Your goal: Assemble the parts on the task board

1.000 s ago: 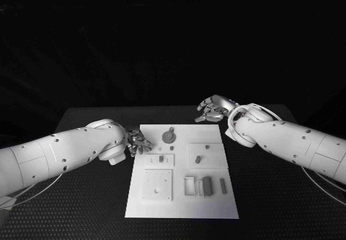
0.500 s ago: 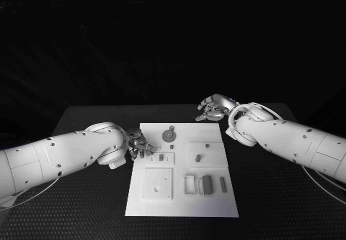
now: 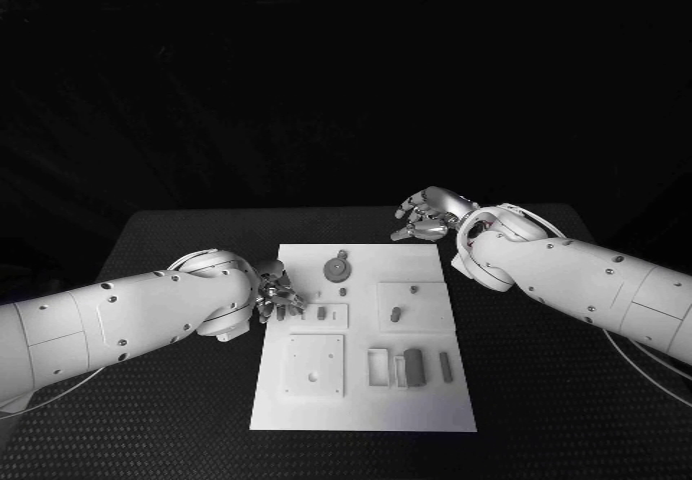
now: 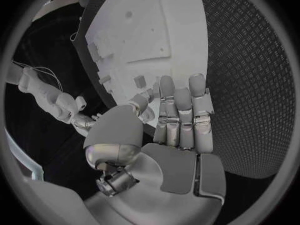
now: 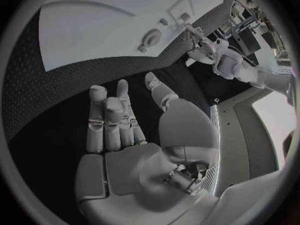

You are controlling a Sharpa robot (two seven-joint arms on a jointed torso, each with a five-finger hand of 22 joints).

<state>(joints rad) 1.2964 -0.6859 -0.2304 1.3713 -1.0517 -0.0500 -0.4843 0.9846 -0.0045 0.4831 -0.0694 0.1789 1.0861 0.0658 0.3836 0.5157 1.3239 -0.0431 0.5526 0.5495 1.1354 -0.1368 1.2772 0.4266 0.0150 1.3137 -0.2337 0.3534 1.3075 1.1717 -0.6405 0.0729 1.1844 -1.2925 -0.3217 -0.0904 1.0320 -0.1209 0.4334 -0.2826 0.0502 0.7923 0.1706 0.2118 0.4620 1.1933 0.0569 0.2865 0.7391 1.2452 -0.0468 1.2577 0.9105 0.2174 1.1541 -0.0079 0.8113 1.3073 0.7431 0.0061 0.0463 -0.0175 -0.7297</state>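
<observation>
The left hand holds a small part, the right hand nothing, its fingers loosely apart: the left hand hovers at the left edge of the task board, the right hand over the black surface just past the board's far right corner. White and flat, the board lies mid-surface. On it sit small grey parts: a round disc toward the far side, upright blocks nearer.

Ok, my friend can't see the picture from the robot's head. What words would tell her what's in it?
A white task board lies on a black table, with small grey parts on it. The left hand hovers at the board's left edge holding a small part, and the right hand is off its far right corner, holding nothing.
</observation>
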